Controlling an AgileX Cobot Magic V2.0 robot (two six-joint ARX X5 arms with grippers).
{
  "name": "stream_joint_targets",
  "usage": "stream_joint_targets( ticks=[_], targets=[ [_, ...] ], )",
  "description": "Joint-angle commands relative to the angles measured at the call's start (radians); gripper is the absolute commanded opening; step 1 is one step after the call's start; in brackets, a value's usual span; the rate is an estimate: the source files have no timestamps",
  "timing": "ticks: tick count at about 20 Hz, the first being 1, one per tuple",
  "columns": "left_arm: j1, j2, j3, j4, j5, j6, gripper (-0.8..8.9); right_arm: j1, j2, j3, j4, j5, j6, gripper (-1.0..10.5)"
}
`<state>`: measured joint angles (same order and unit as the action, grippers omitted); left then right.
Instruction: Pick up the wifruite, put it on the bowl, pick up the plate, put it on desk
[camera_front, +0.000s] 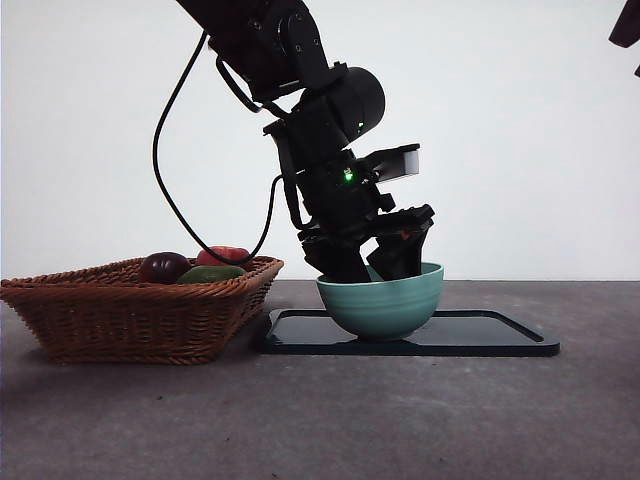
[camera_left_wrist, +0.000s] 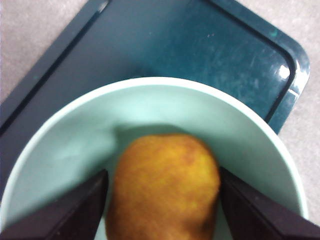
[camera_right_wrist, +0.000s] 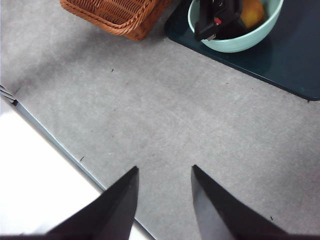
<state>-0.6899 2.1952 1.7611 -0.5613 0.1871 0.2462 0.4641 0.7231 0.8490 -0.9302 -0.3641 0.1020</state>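
Wifruite (camera_left_wrist: 165, 187) inside bowl (camera_left_wrist: 75, 145), long axis along left pincer (camera_left_wrist: 162, 200) jaws, flanked, grip unclear

The front view looks level across the desk (camera_front: 320, 420) from about its height, near the front edge, facing a pale back wall; the basket (camera_front: 140, 305) and the bowl (camera_front: 382, 300) on its tray (camera_front: 500, 335) stand close and large. The left wrist view looks almost straight down into that bowl (camera_left_wrist: 65, 145) from very near, the tray (camera_left_wrist: 200, 45) beyond it. The right wrist view looks down from higher up over bare desk (camera_right_wrist: 175, 115) at one edge, catching the bowl (camera_right_wrist: 235, 42), tray (camera_right_wrist: 290, 60) and basket (camera_right_wrist: 120, 15) at a distance. All three share the bowl and tray.
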Motion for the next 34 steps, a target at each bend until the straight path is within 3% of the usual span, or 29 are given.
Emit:
stream_joint_targets(
  ticks=[1,4,13,18,27,31,34],
  targets=[
    [-0.011,0.029,0.026,0.006,0.0,0.012,3.27,0.006,0.006,0.007,0.01,-0.002,-0.005,1.7],
    [-0.011,0.029,0.027,0.006,0.0,0.011,1.78,0.006,0.006,0.007,0.01,-0.002,-0.006,1.7],
    [-0.002,-0.104,0.03,0.008,0.0,-0.032,1.79,0.006,0.006,0.007,0.01,-0.002,-0.01,1.7],
    [0.023,-0.302,0.03,-0.008,0.0,-0.126,1.79,0.006,0.006,0.007,0.01,0.001,-0.01,1.7],
    [0.158,-0.662,0.008,-0.269,0.0,-0.261,1.82,0.006,0.006,0.007,0.011,0.002,-0.014,1.7],
    [0.227,-0.78,-0.165,-0.275,-0.013,-0.309,1.81,0.006,0.006,0.007,0.016,0.003,-0.013,1.7],
    [0.246,-0.851,-0.367,-0.203,-0.158,-0.383,1.82,0.006,0.006,0.007,0.018,0.006,-0.013,1.7]
  ],
)
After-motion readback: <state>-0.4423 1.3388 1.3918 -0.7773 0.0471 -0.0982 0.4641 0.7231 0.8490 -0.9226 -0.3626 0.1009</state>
